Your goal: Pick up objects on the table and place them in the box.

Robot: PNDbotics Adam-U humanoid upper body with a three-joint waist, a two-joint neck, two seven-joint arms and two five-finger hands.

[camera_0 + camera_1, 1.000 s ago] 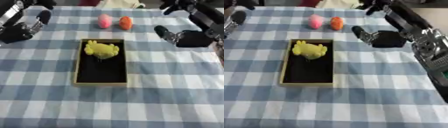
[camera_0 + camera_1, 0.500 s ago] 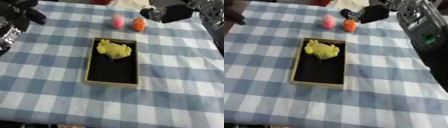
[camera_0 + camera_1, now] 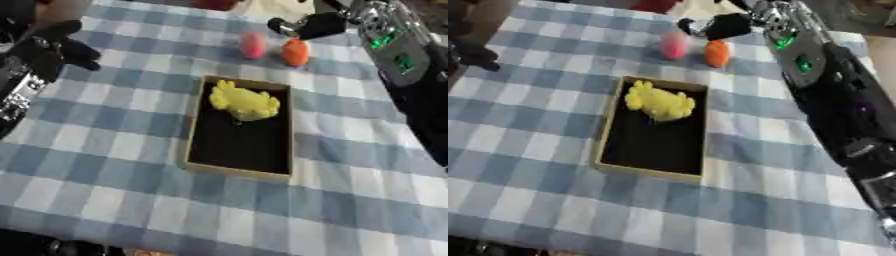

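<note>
**Right hand now up by the orange piece, grab not made yet**

Since half a second back our right hand (image 3: 308, 26) has crept closer along the table's far edge and now hangs just above and behind the orange object (image 3: 296, 52). The whole picture also slid, so that part is our head tilting.

Left eye view: the box (image 3: 194, 145) sits mid-table with the yellow toy (image 3: 243, 102) already in its far end. The pink object (image 3: 253, 45) lies just beside the orange one. The right hand's fingers are spread, though it's a dark blob here. Our left hand (image 3: 54, 52) sits idle at the table's left edge, fingers open on nothing.

Right eye view: same story, right hand (image 3: 721, 26) right next to the orange object (image 3: 717, 52), contact unclear. We'd come straight down on the orange one and keep off the pink neighbour so it doesn't roll.
</note>
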